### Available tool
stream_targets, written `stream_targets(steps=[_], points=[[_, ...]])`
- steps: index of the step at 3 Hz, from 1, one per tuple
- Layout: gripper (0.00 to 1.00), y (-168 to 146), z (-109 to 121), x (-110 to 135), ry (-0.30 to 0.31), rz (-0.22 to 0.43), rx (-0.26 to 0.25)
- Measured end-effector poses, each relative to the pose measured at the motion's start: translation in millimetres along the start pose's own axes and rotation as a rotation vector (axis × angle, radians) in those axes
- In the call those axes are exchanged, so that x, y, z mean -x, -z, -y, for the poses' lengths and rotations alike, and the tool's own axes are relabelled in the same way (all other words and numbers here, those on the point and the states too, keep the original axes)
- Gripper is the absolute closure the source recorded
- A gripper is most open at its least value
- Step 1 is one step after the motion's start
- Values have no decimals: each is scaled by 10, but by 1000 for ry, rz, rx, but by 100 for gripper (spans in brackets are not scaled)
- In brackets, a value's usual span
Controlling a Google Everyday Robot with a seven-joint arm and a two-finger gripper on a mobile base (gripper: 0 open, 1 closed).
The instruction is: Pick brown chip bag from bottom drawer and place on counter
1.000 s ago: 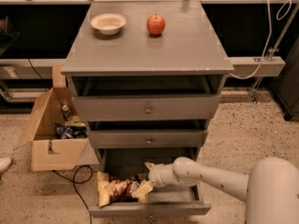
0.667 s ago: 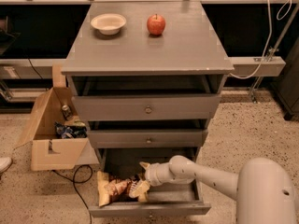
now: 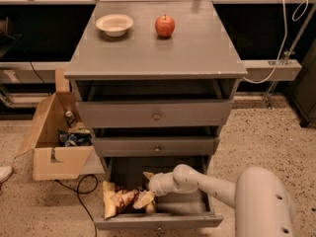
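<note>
Now, the brown chip bag [image 3: 121, 201] lies crumpled in the left front part of the open bottom drawer [image 3: 158, 222], just as it lay a second ago. What differs is the arm [image 3: 207, 186]: its pale wrist has crept a little further left across the drawer, and the gripper [image 3: 146, 198] now sits down at the bag's right end, where before it stood slightly more to the right. The gripper seems to touch the bag's pale end, though tan foil and pale tips blur together there; the claw is open and not yet holding anything. The bag's right edge is hidden behind the gripper, and the drawer's back is dark under the middle drawer [image 3: 157, 146]. The robot's rounded body is cut off at the lower right corner. Above, the top drawer [image 3: 157, 115] stands slightly pulled out. On the counter [image 3: 158, 53] a bowl [image 3: 114, 24] and an apple [image 3: 165, 25] sit near the back, side by side and apart. A cardboard box [image 3: 54, 162] stands open on the floor to the left.
</note>
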State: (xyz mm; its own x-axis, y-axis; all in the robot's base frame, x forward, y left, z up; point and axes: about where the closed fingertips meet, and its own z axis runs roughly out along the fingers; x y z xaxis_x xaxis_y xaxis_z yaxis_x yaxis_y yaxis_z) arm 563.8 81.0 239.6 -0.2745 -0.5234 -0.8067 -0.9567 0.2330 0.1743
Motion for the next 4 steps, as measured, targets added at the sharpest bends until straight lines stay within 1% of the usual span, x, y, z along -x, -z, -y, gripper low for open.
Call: stream_targets(steps=[1,2,3,4], points=[[0,-205,56,-143,-8,-40,7],[0,-390,64,-209,-12,-66,25],[19,-563,33,-241,-9,-76,37],[43,-664,9,-244,-8,-78,49]])
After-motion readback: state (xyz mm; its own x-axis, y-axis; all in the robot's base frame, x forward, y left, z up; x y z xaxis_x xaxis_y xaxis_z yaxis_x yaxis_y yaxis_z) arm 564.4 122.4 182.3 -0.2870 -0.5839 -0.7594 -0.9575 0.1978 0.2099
